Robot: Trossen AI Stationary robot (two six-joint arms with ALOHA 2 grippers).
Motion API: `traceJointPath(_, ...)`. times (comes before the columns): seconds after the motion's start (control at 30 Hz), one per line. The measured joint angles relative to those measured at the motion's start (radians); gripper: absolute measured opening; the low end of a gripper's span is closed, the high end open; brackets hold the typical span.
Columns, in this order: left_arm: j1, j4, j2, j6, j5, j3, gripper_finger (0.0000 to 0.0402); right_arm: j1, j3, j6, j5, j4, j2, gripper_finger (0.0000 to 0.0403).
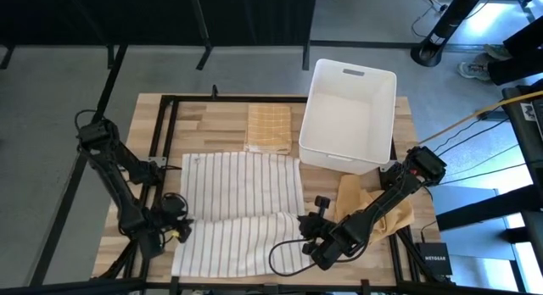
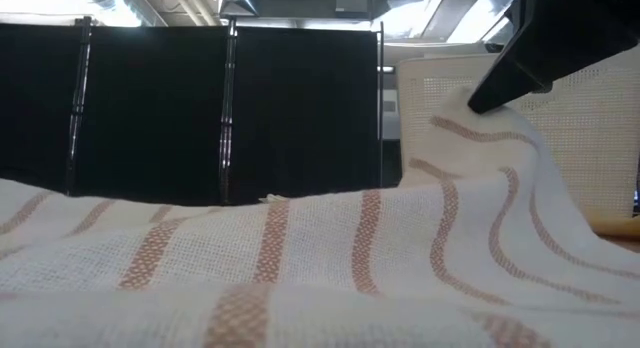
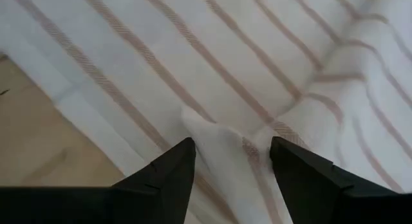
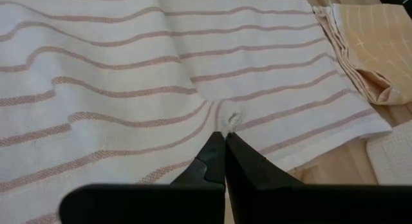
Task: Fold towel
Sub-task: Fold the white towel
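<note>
A white towel with thin brown stripes (image 1: 242, 189) lies spread on the wooden table, with a raised ridge running across its middle. My right gripper (image 1: 307, 223) is at the towel's right edge, shut on a pinch of cloth; the low view shows it (image 2: 495, 93) with the towel rising to it. My left gripper (image 1: 181, 227) is at the towel's left edge. It is open, and in the left wrist view its fingers (image 3: 232, 147) stand on either side of a raised pucker of towel (image 3: 219, 137). My right gripper pinches a small tuft of the towel (image 4: 230, 118) between its two fingertips, a little in from the right edge. The fingers slant down from the table's right near side. The cloth is drawn up into a peak there (image 2: 500, 113), and the rest lies on the table. My left gripper: I cannot tell whether its fingers touch the pucker.
A white plastic bin (image 1: 348, 113) stands at the back right. A folded yellow towel (image 1: 269, 128) lies just beyond the striped towel's far edge, and another yellow cloth (image 1: 377, 206) lies under my right arm. Black frame rails (image 1: 174, 134) run along the table's left and far sides.
</note>
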Motion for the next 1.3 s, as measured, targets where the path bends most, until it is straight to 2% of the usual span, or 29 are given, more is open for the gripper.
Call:
traceJointPath(0.13,0.033,0.053,0.000,-0.005,0.003,-0.055,0.0189,0.000,0.000,0.000,0.010,0.000,0.000,0.0002)
traceJointPath(0.3,0.047,0.171,0.000,0.112,-0.005,-0.089,0.0165,0.000,0.000,0.000,0.009,0.000,0.000,0.0002)
traceJointPath(0.4,0.051,0.185,0.000,0.162,-0.007,-0.089,0.0124,0.000,0.000,0.000,0.009,-0.001,0.000,0.0002)
traceJointPath(0.53,0.051,0.162,-0.002,0.181,-0.008,-0.086,0.0047,0.000,0.000,-0.009,0.012,-0.007,0.000,0.0003)
traceJointPath(0.63,0.041,0.070,-0.012,0.192,-0.024,-0.038,0.0009,0.000,0.000,-0.023,0.042,-0.020,0.000,0.0003)
traceJointPath(0.8,0.007,-0.190,-0.013,0.156,-0.107,0.118,0.0010,0.000,0.000,-0.013,0.039,-0.021,0.000,0.0003)
traceJointPath(0.97,-0.013,-0.383,-0.013,0.155,-0.218,0.245,0.0006,-0.015,0.000,0.028,0.093,-0.031,0.000,0.0003)
traceJointPath(1.13,-0.013,-0.513,-0.013,0.172,-0.269,0.293,0.0003,-0.059,0.000,0.029,0.175,-0.059,0.000,0.0003)
traceJointPath(1.3,-0.011,-0.634,-0.013,0.078,-0.288,0.289,0.0003,-0.142,0.000,0.028,0.195,-0.145,-0.002,0.0003)
